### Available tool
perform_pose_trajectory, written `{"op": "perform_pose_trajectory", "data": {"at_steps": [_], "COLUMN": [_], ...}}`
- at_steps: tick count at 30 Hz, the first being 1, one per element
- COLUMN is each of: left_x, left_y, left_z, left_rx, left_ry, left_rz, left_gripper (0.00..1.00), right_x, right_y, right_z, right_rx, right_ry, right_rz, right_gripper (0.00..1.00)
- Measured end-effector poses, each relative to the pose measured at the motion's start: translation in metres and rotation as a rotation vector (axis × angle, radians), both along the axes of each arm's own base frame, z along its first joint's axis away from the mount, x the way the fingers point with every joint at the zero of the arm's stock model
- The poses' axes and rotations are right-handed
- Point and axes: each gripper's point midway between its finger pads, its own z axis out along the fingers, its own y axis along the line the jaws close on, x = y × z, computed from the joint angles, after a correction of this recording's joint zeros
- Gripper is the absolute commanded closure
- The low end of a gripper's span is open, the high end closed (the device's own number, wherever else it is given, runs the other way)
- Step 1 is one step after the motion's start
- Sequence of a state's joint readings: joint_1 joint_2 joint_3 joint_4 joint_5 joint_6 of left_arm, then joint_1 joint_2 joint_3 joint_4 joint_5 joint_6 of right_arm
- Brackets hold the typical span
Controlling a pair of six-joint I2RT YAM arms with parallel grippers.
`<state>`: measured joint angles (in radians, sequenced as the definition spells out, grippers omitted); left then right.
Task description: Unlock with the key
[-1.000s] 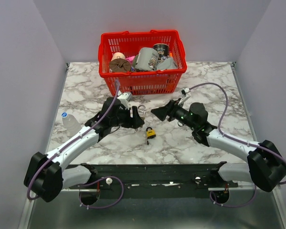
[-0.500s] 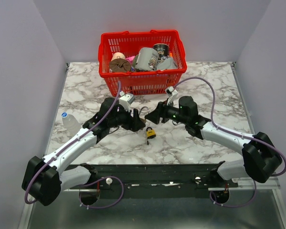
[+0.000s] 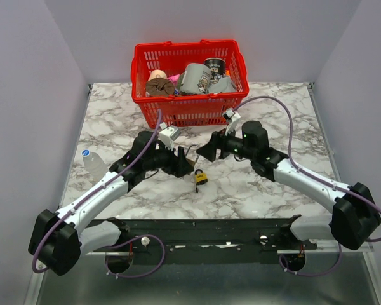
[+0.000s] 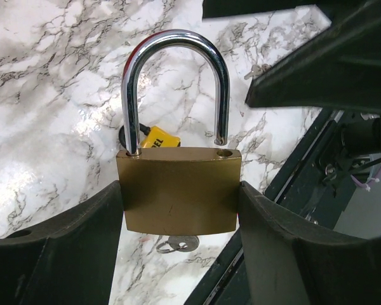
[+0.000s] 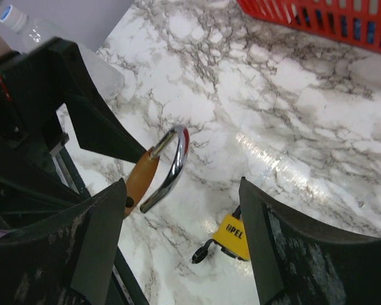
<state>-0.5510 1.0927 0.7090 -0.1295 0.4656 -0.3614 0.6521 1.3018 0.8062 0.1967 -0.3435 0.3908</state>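
top, left-wrist and right-wrist views of the two arms over the marble table (image 3: 273, 121). the left gripper (image 4: 179, 206) is closed on the brass padlock (image 4: 178, 190), with one dark finger pressed flat against each side of the plain brass body. it holds the lock over the table in front of the red basket (image 3: 190, 115). the silver shackle (image 4: 178, 39) rises from the top of the body. one leg is seated in the brass, and the free end stands raised clear of its hole.

the key (image 4: 178, 243) shows only as a small, flat, grey metal head with a round hole. it peeps out from under the lower edge of the brass body, between the two fingers, and is far smaller than the lock. its blade is hidden, so whether it sits in the keyhole cannot be told.

the right gripper (image 3: 207, 151) faces the left one from just beside the shackle. its fingers stand wide apart and grip nothing.

a small yellow padlock (image 3: 201, 177) lies on the marble near both grippers, on the side toward the arm bases. a clear bottle (image 3: 92, 164) with a blue cap lies by the table's left edge.
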Motion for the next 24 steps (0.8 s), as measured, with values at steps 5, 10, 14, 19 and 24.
{"op": "perform_pose_trajectory", "data": {"at_steps": [5,10,14,19,24], "left_x": [-0.003,-0.005,-0.008,-0.018,-0.023], "left_y": [-0.001,-0.002,-0.004,-0.01,-0.014], "left_z": [0.002,0.003,0.007,0.015,0.017], "left_rx": [-0.007,-0.012,-0.03,-0.087,-0.109], "left_ry": [-0.003,-0.006,-0.014,-0.028,-0.027], "left_rz": [-0.02,-0.033,-0.053,-0.109,-0.137], "left_gripper": [1.0,1.0,1.0,1.0,1.0], "right_x": [0.005,-0.002,0.004,0.014,0.015], "right_y": [0.001,0.005,0.003,-0.014,-0.015], "right_z": [0.021,0.008,-0.019,-0.053,-0.053], "right_rx": [-0.038,-0.067,-0.113,-0.148,-0.132], "right_ry": [-0.091,-0.073,-0.017,0.07,0.086], "right_rz": [0.049,0.117,0.088,0.017,0.011], "right_gripper": [0.21,0.25,0.28,0.28,0.23]}}
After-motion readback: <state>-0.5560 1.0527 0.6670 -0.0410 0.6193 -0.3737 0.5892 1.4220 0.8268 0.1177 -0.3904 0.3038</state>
